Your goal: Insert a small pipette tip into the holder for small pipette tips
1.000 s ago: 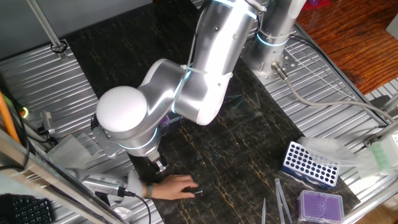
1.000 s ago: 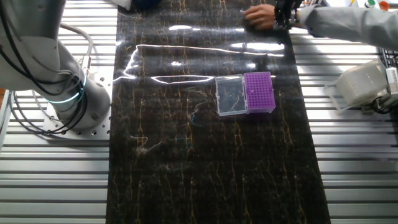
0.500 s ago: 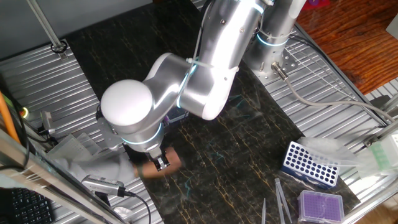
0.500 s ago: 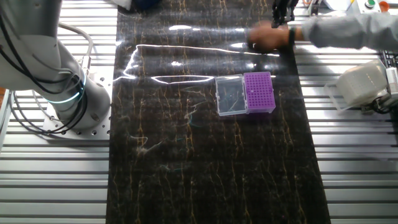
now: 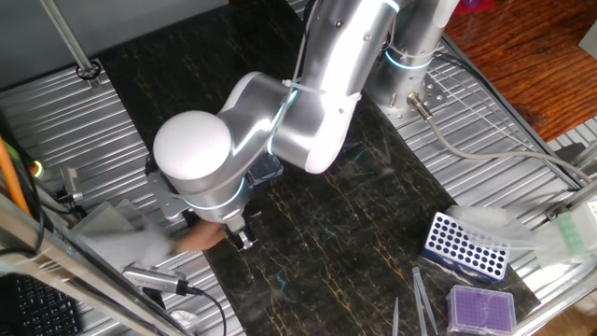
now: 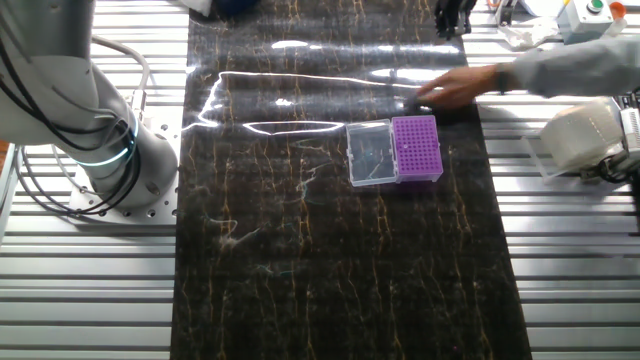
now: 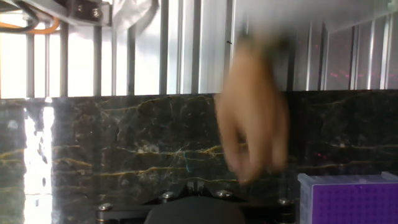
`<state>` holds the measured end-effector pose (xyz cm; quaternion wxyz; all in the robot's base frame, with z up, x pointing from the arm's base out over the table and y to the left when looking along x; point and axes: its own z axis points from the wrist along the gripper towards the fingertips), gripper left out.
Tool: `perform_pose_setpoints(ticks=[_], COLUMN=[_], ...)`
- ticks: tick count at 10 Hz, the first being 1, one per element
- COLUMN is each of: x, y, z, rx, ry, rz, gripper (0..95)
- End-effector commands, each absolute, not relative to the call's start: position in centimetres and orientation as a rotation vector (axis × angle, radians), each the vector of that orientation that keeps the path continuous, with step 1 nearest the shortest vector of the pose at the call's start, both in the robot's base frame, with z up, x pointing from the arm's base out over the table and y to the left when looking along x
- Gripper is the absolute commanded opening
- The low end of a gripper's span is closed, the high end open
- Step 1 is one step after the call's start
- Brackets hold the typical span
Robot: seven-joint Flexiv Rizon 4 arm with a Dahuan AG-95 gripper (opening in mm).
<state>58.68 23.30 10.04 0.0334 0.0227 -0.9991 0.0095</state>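
Note:
The holder for small pipette tips point(image 6: 416, 147) is a small box with a vivid purple grid and a clear lid point(image 6: 370, 153) lying open at its side. Its purple corner point(image 7: 348, 200) shows at the lower right of the hand view. My gripper point(image 6: 452, 14) hangs over the far edge of the dark mat, beyond the holder. In the one fixed view the gripper point(image 5: 244, 239) sits low under the arm, which hides the holder. The fingertips look close together with nothing seen between them. No small pipette tip can be made out in any view.
A person's hand point(image 6: 445, 90) in a grey sleeve reaches over the mat between gripper and holder, blurred point(image 7: 252, 118) in the hand view. A blue rack with round holes point(image 5: 464, 247) and a paler purple box point(image 5: 480, 308) stand at the right. Metal slats flank the mat.
The person's hand has pulled away from the spot beside my gripper and now sweeps toward the holder. The arm has risen a little.

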Motion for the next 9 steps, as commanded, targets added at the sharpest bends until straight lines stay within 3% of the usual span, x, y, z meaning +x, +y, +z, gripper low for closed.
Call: perform_pose_setpoints(ticks=[1, 9], x=[58.5, 54.5], y=[23.2, 18.9], z=[10.0, 6.9], rx=[-0.007, 0.150], ry=[-3.065, -3.132], rz=[0.039, 0.050], gripper=[0.0, 0.0])
